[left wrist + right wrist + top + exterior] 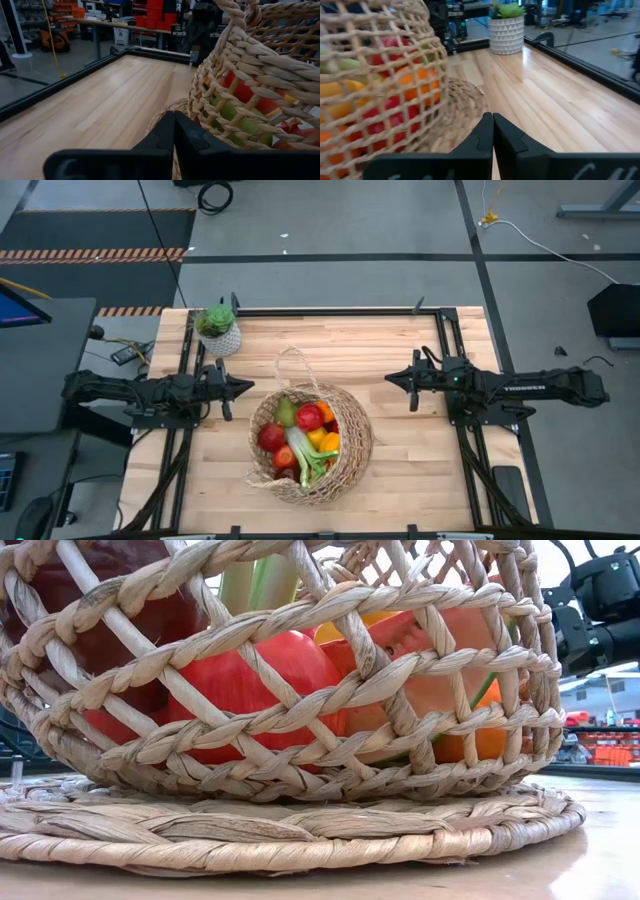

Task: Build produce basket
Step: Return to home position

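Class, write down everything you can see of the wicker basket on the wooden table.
The wicker basket is round, tan and open-weave, with a thin loop handle and a flat coiled base. It stands upright on the wooden table, near its middle, filled with red, orange, yellow and green produce. The left hand and right hand flank it without touching.

left gripper: basket wall stands just ahead of its closed jaws, no way through | right gripper: same basket ahead of jaws, bare table beside it is free | potted plant near, beside left jaws
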`<state>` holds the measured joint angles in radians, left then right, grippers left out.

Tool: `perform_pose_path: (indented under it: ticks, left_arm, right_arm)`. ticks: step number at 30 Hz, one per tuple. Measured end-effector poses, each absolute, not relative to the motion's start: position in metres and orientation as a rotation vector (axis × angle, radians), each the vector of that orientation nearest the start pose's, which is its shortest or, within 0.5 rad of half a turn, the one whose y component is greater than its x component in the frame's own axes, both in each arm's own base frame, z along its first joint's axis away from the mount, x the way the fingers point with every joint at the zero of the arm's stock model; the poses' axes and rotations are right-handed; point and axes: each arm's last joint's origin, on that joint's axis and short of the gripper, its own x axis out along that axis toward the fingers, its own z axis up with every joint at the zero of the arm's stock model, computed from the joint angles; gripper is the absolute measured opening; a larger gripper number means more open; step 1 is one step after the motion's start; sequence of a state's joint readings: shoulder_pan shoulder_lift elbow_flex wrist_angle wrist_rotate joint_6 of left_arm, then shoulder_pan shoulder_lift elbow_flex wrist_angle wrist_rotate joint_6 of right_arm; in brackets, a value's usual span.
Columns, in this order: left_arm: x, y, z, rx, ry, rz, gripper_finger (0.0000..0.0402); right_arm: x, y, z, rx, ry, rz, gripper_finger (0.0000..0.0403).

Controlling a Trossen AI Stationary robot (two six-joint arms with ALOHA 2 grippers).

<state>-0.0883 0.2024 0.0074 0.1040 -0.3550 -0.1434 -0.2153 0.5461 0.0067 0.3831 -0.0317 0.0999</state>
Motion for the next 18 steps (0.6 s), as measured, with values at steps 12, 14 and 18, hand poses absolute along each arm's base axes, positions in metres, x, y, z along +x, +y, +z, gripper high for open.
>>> perform_pose_path:
  ticks: [12,14,18]
  left_arm:
    - [0.103,0.002,0.166,-0.149,-0.014,0.291,0.0004]
    - [0.101,0.002,0.168,-0.150,-0.035,0.289,0.0004]
    - [0.098,0.002,0.171,-0.159,-0.074,0.270,0.0007]
  right_arm:
    - [0.111,-0.021,0.156,0.160,0.115,-0.108,0.0007]
    - [0.107,-0.020,0.157,0.164,0.101,-0.108,0.0007]
    - [0.101,-0.018,0.162,0.173,0.044,-0.098,0.0006]
